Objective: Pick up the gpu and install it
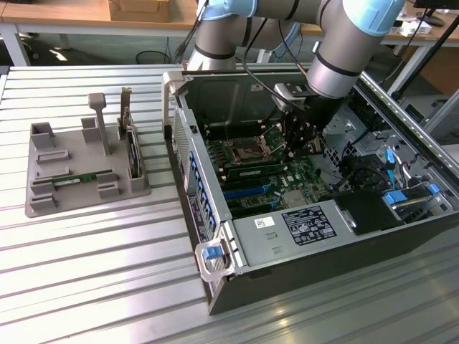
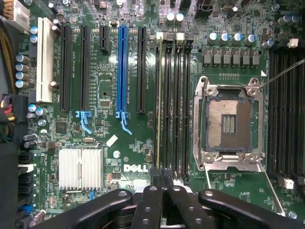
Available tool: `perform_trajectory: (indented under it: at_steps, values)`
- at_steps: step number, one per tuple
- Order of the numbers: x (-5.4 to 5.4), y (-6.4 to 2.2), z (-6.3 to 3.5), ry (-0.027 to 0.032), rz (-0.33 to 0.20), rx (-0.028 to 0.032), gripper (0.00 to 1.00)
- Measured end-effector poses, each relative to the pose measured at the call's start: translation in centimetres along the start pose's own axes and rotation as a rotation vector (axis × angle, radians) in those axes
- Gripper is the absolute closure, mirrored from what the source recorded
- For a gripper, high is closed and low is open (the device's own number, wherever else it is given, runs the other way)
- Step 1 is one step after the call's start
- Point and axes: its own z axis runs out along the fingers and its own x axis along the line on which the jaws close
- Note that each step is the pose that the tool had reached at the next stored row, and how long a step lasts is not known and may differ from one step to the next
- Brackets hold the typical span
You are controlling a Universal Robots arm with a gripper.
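The tabletop (image 1: 86, 287) is carrying an open computer case (image 1: 287, 236), with the arm (image 1: 344, 50) reaching down into it. The jaws (image 2: 162, 179) are hanging pressed together over the motherboard (image 2: 109, 95), empty. The gpu (image 1: 75, 177) is lying well apart in the grey holder (image 1: 43, 204), toward the exterior view's left.
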Motion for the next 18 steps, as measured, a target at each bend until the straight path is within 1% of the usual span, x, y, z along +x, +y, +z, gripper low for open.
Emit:
perform_trajectory:
  at_steps: [1,2,3,4,5,6,7,10,13,16,18]
  values:
    - [0.0,0.31,0.02,0.0002,0.0,0.002,0.89]
    - [0.0,0.88,0.04,0.0005,0.0,0.0039,0.89]
    - [0.0,1.77,0.1,0.0005,0.0,0.0057,0.89]
    - [-0.1,2.49,0.15,0.0005,0.0,0.0068,0.89]
    - [-0.1,2.93,0.18,0.0006,0.0,0.0075,0.89]
    - [-0.1,3.66,0.23,0.0006,0.0,0.0086,0.89]
    - [-0.1,5.05,0.37,0.0005,0.0,0.0099,0.89]
    - [-0.2,7.83,0.7,0.0007,0.0,0.0119,0.89]
    - [-0.2,8.98,0.88,0.0004,0.0,0.0123,0.89]
    - [-0.2,9.94,1.1,0.0008,0.0,0.0121,0.89]
    - [-0.3,10.11,1.24,0.0005,0.0,0.0123,0.89]
